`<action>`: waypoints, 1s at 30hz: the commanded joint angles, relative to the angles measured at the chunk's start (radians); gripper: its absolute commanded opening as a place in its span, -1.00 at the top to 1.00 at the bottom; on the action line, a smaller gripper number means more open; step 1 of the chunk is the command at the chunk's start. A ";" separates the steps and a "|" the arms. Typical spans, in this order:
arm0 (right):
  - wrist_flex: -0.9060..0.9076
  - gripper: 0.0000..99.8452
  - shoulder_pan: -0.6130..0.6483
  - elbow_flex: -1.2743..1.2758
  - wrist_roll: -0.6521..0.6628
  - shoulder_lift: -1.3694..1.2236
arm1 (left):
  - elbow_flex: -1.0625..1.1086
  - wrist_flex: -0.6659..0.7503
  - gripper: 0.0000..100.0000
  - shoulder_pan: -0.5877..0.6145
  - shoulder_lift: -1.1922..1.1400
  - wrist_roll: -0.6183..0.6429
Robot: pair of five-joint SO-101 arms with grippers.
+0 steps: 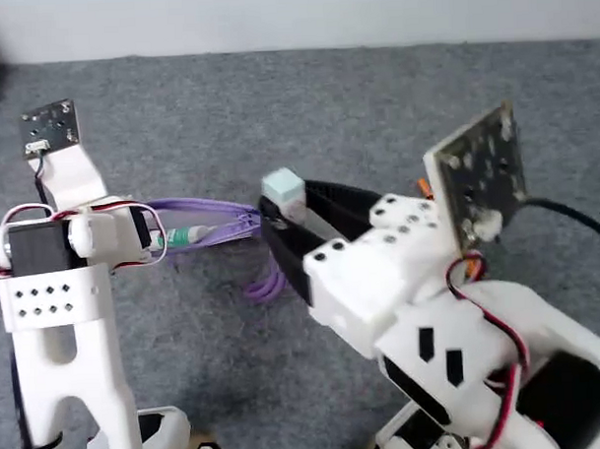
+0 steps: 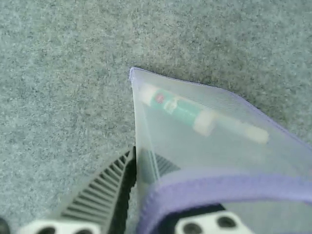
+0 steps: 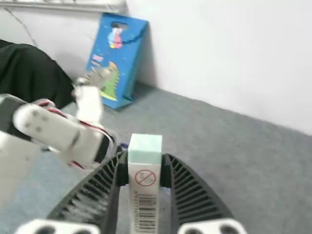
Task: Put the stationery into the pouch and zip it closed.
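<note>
Near pouch (image 1: 206,220), eraser (image 1: 282,189); beyond, gift bag (image 3: 116,61)

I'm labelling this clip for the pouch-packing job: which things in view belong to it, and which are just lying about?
Part of the job: purple mesh pouch, held by the left gripper; green and white pen inside it; eraser, clamped in the right gripper.
Just lying about: blue gift bag by the wall.

pouch (image 2: 219,151) 1 | pen (image 2: 187,112) 1 | eraser (image 3: 145,187) 1 | left claw (image 2: 141,187) + right claw (image 3: 144,158) = 2 | bag (image 3: 115,58) 1
</note>
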State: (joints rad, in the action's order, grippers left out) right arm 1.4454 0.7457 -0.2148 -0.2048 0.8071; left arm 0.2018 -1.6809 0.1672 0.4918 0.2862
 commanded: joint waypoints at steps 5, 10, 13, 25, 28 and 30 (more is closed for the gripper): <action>-0.334 0.98 -0.036 0.485 0.106 0.341 | -0.038 0.012 0.98 -0.005 -0.008 0.011; -0.611 0.98 -0.033 0.652 0.121 0.334 | -0.036 0.009 0.98 -0.005 -0.008 0.011; -0.812 0.98 -0.021 0.698 0.123 0.260 | -0.036 0.008 0.98 -0.005 -0.008 0.009; -1.136 0.98 0.110 0.709 0.123 -0.067 | -0.035 0.006 0.98 -0.003 -0.008 0.009; -1.158 0.98 0.110 0.721 0.121 -0.111 | -0.035 0.006 0.98 -0.003 -0.008 0.009; -1.168 0.98 0.111 0.746 0.121 -0.124 | -0.035 0.006 0.98 -0.003 -0.008 0.009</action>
State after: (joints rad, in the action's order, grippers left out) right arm 0.3084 0.8439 0.5247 -0.0913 0.6920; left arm 0.2018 -1.6809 0.1672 0.4856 0.2862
